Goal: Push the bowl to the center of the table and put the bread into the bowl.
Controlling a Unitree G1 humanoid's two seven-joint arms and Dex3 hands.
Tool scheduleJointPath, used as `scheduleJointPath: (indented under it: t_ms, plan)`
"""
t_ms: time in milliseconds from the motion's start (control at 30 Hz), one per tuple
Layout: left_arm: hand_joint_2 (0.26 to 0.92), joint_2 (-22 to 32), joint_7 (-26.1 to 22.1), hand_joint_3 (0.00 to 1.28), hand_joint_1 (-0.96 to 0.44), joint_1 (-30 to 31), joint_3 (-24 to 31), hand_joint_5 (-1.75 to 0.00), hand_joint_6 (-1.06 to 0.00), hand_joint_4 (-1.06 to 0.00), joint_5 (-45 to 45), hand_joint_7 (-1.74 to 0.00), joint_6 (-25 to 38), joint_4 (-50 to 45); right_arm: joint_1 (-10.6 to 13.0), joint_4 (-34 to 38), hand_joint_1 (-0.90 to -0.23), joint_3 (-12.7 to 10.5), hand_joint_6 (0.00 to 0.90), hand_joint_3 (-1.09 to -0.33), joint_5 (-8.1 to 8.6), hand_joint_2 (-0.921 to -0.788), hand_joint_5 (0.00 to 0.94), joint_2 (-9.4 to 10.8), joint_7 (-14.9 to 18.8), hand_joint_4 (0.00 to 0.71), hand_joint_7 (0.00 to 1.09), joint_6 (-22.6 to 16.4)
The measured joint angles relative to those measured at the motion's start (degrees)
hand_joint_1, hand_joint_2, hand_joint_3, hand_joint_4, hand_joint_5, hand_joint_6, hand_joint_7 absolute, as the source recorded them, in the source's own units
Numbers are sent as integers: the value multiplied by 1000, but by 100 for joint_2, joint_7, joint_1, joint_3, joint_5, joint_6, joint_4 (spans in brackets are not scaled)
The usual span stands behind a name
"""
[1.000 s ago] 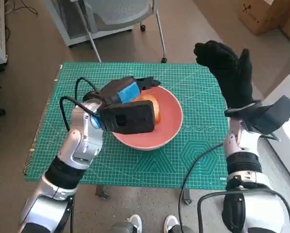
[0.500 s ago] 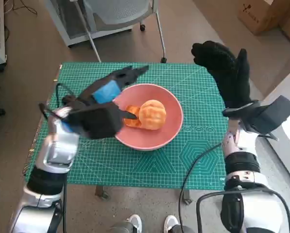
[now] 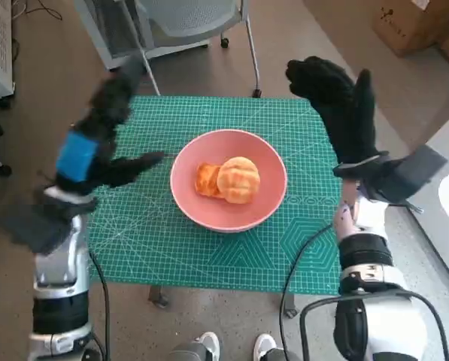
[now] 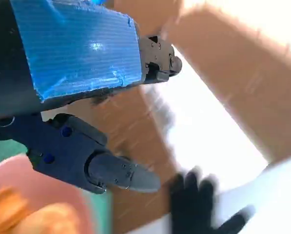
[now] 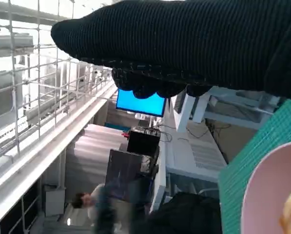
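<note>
The pink bowl (image 3: 228,180) stands near the middle of the green mat (image 3: 171,241) with the bread (image 3: 229,180), a round bun and a darker piece, lying inside it. My left hand (image 3: 96,143) is raised over the mat's left side, blurred, fingers spread, holding nothing. The left wrist view shows its blue-taped back (image 4: 74,46), the bowl's rim (image 4: 48,195) and bread (image 4: 33,219). My right hand (image 3: 341,105) is lifted above the table's far right corner, fingers apart and empty. In the right wrist view the glove (image 5: 184,44) spans the picture with the bowl's edge (image 5: 267,195) beside it.
A chair (image 3: 186,22) and a white cabinet stand beyond the table's far edge. Cardboard boxes (image 3: 416,22) lie at the far right. Feet (image 3: 232,347) show at the near edge. A person (image 5: 94,207) is seen far off in the right wrist view.
My left hand has let go of the bread and swung up and left, away from the bowl. The bread now lies in the bowl. My right hand stays raised.
</note>
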Motion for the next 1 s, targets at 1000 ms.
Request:
scheduleJointPath:
  t_ms: [1000]
  plan:
    - [921,-125,373,390,-745,305,113,-14,-138,-86,-400,-59,-59,-349,-12,-817,-702,477,365,-684,-204,-921,0,391,-576,264,0,-9]
